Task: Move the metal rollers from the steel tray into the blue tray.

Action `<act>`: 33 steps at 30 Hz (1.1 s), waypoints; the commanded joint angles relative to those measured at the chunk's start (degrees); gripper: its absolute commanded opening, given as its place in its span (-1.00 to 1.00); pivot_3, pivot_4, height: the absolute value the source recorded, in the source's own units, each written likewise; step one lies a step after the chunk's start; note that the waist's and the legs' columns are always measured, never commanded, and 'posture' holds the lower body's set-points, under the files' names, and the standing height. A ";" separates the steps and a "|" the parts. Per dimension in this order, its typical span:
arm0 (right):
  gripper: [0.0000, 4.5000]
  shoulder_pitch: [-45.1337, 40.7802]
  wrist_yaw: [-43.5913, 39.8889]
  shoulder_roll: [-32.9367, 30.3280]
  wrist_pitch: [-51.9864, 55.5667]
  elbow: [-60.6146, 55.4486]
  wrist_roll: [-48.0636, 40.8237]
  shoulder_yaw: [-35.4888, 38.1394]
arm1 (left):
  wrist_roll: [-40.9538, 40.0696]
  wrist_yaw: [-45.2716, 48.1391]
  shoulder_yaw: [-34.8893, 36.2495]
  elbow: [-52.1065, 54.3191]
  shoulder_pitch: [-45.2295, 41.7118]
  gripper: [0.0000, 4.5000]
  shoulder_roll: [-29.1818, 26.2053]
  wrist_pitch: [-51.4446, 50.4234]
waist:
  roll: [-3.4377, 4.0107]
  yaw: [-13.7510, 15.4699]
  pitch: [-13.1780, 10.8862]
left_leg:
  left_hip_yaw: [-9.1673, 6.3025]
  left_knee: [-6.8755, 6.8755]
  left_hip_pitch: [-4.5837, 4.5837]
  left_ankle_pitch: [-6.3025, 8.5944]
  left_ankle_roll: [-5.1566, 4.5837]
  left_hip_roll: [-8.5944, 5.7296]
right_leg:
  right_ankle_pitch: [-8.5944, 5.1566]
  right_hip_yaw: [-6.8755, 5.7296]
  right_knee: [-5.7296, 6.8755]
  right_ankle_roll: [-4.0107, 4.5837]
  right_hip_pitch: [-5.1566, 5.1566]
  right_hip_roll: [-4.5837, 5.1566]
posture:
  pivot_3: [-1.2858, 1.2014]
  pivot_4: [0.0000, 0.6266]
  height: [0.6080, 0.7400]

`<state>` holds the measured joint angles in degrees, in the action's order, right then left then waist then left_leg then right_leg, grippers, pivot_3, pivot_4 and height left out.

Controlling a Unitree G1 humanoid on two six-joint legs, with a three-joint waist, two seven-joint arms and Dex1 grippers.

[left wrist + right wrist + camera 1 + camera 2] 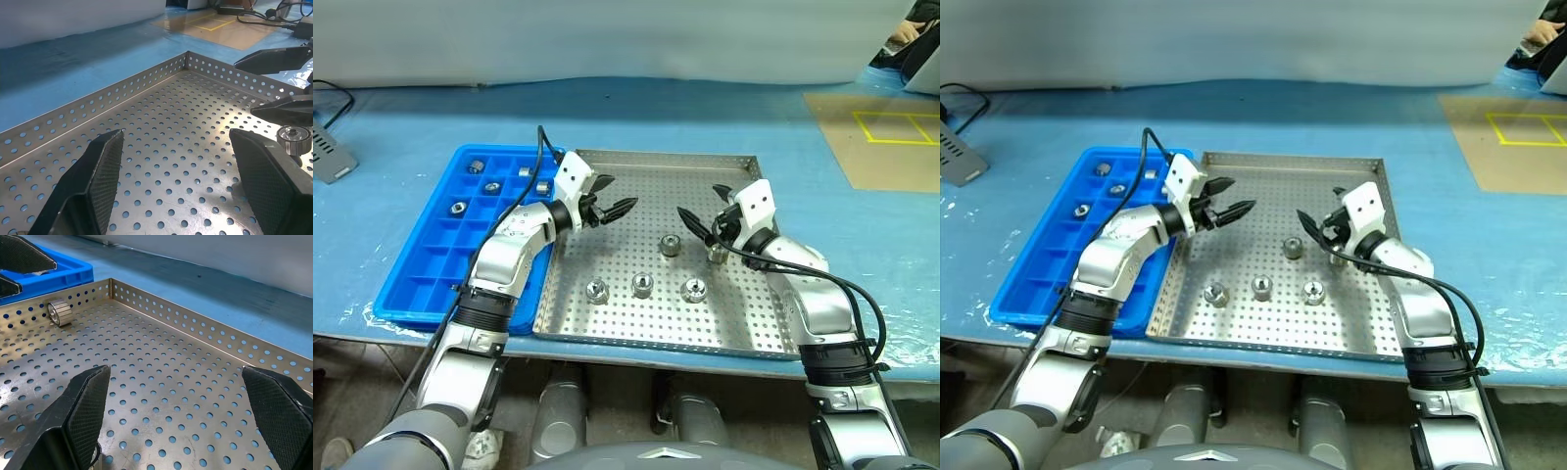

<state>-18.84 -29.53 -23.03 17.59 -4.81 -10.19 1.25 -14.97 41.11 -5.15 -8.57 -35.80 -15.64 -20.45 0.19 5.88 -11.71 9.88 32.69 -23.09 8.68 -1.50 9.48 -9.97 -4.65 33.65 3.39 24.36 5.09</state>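
The steel tray (744, 323) lies mid-table, with the blue tray (421, 279) against its left side. Several metal rollers stand on the perforated floor: one at the centre (671, 245), three in a near row (642, 285), and one (715, 255) just under my right gripper (705, 208). Another roller (59, 312) lies on its side by the far left wall. Several rollers (493, 186) sit in the blue tray's far compartments. My left gripper (615, 196) hovers open and empty over the steel tray's far left. The right gripper is also open and empty, facing it.
A grey device (328, 157) with a cable sits at the table's far left. A brown board with yellow tape (881, 137) lies at the far right. A person's hand (1538, 34) shows at the far right corner. The blue tray's near compartments (440, 264) hold nothing.
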 commanded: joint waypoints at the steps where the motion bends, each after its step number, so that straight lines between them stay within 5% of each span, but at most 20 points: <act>1: 1.00 0.04 -0.28 -0.07 -1.59 -0.38 -0.08 0.27 | -0.24 0.05 0.35 2.27 0.00 0.62 -0.24 0.39 | 0.00 0.00 0.00 | 0.00 0.00 0.00 0.00 0.00 0.00 | 0.00 0.00 0.00 0.00 0.00 0.00 | 0.12 -0.52 1.00; 21: 1.00 -0.11 -0.66 -0.12 -2.17 0.81 0.35 0.07 | 0.83 -0.68 -0.13 0.89 -1.12 0.62 -0.07 0.69 | 0.00 0.00 0.00 | 0.00 0.00 0.00 0.00 0.00 0.00 | -0.02 0.00 0.00 -0.04 0.00 0.00 | 0.11 -0.52 1.00; 33: 1.00 1.98 1.70 0.07 -0.55 -2.28 0.29 1.50 | 9.66 -15.73 0.35 -13.52 -10.10 0.62 3.43 -2.62 | 0.00 -0.28 0.00 | 0.00 -0.01 -0.01 0.00 0.00 0.00 | -0.07 0.00 -0.01 -0.12 0.00 0.00 | 0.05 -0.52 1.00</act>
<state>-17.06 -28.47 -23.06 17.07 -4.04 -9.48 1.63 -7.13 28.85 -5.50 -20.60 -43.80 -12.27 -22.19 0.19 5.60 -11.71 9.88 32.68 -23.10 8.68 -1.51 9.47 -10.04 -4.65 33.64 3.27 24.36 5.08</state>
